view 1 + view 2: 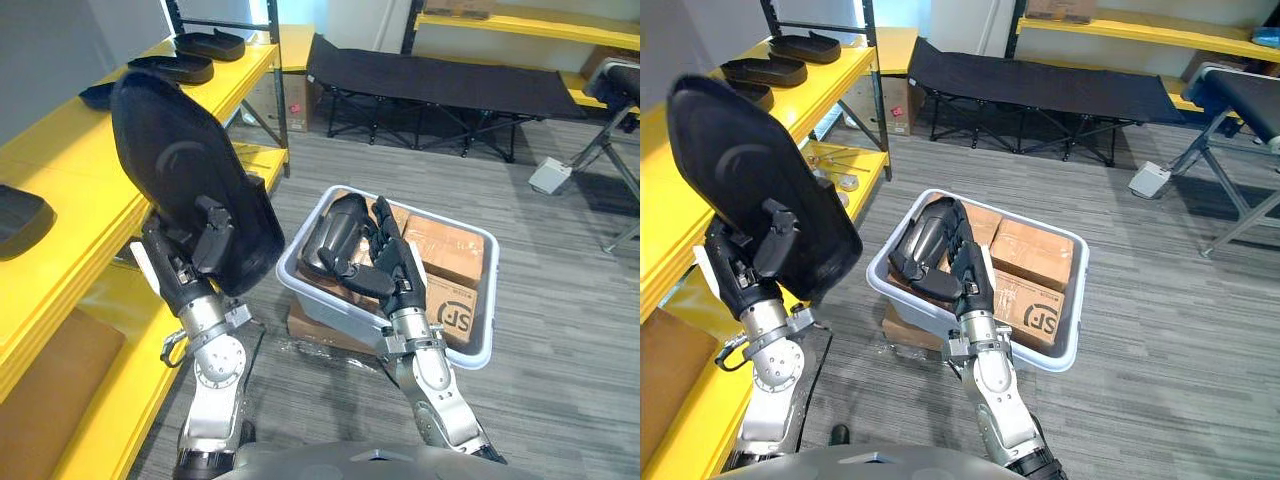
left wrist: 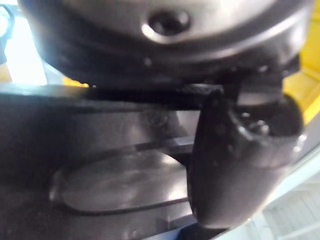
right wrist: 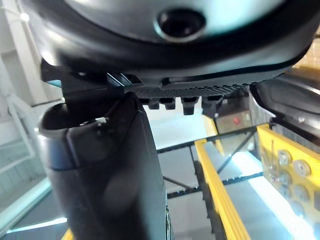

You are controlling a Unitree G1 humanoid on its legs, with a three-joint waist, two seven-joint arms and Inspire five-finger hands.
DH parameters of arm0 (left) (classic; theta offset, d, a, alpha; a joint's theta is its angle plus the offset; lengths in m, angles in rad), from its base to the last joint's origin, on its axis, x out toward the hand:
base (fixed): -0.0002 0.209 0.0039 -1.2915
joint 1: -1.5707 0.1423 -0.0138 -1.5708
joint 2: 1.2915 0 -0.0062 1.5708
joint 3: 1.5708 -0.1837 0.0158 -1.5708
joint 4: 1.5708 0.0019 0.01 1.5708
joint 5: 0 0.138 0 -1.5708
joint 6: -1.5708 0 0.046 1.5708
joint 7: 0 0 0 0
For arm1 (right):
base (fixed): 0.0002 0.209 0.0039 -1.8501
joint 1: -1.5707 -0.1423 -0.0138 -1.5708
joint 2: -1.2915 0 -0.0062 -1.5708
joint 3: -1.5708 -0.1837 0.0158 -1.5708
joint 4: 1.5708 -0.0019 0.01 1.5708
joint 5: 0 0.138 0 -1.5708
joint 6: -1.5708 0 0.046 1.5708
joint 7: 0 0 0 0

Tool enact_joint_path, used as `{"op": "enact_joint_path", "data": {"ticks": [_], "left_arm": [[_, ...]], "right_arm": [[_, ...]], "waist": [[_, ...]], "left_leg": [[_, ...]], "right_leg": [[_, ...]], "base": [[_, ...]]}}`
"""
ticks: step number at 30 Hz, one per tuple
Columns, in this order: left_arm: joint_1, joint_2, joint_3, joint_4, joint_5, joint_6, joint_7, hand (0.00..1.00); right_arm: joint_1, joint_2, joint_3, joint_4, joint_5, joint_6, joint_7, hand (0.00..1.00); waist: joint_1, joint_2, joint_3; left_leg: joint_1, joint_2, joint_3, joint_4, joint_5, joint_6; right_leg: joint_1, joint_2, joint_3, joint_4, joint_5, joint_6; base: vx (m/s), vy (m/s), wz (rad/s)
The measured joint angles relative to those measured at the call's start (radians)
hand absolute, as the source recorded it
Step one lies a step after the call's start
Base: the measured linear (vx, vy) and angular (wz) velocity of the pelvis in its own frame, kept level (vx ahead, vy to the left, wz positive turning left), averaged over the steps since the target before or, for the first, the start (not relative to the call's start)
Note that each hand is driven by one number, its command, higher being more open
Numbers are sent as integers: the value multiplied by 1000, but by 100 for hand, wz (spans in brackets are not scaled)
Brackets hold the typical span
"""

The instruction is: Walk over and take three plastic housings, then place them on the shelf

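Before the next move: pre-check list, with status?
1. Left hand grip on left housing: ok, clamped at its lower edge, housing upright.
2. Right hand grip on right housing: not yet, fingers open beside it.
3. Right housing clear of bin: not yet; it sits on the boxes, inside the rim line.
4. Free spot on shelf: ok, bare yellow top beside the left housing.
5. Count of three: cannot tell; one in hand, one in the bin, shelf housings already lie further along.
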Motion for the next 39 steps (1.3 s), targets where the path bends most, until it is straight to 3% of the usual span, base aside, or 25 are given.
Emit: {"op": "enact_joint_path", "data": {"ticks": [4,5,9,14,24,33,39], "left_arm": [[71,3,44,-56,-144,-22,-167,0],[96,5,61,-88,-217,-41,-258,0],[117,16,76,-179,-350,-95,-449,0],[145,27,104,-228,-423,-147,-582,0],[147,20,149,-222,-497,-150,-669,0],[184,1,140,-221,-491,-142,-642,0],[184,5,94,-203,-491,-142,-653,0]], "right_arm": [[-23,-22,-24,17,3,0,24,100],[-62,-23,-32,52,3,2,27,100],[-139,-34,-38,88,-2,4,45,100],[-179,-57,-22,88,-8,4,125,100],[-184,-60,-43,88,-8,22,172,100],[-184,-59,-49,87,-2,38,272,100],[-162,-59,-65,87,-14,40,268,100]], "waist": [[28,8,17],[46,15,24],[94,28,39],[110,27,40],[126,24,66],[127,23,74],[127,31,100]], "left_leg": [[-27,-8,-55,35,-15,-2],[-33,-10,-71,47,-21,-3],[-41,-18,-111,50,-19,-7],[-55,-30,-148,60,-19,-8],[-63,-31,-173,65,-19,-9],[-65,-30,-148,123,-49,1],[-74,-37,-172,75,-1,26]], "right_leg": [[30,-1,-55,1,-15,4],[43,-1,-71,1,-18,5],[71,-1,-119,1,-21,6],[92,-3,-166,3,-22,6],[92,-7,-186,40,-54,10],[93,-13,-163,54,-53,10],[99,-21,-222,111,-134,3]], "base": [[2,-18,38],[1,-14,35],[7,-10,29],[19,-17,23],[-1,-14,8],[-4,-4,-7],[-33,-25,33]]}}
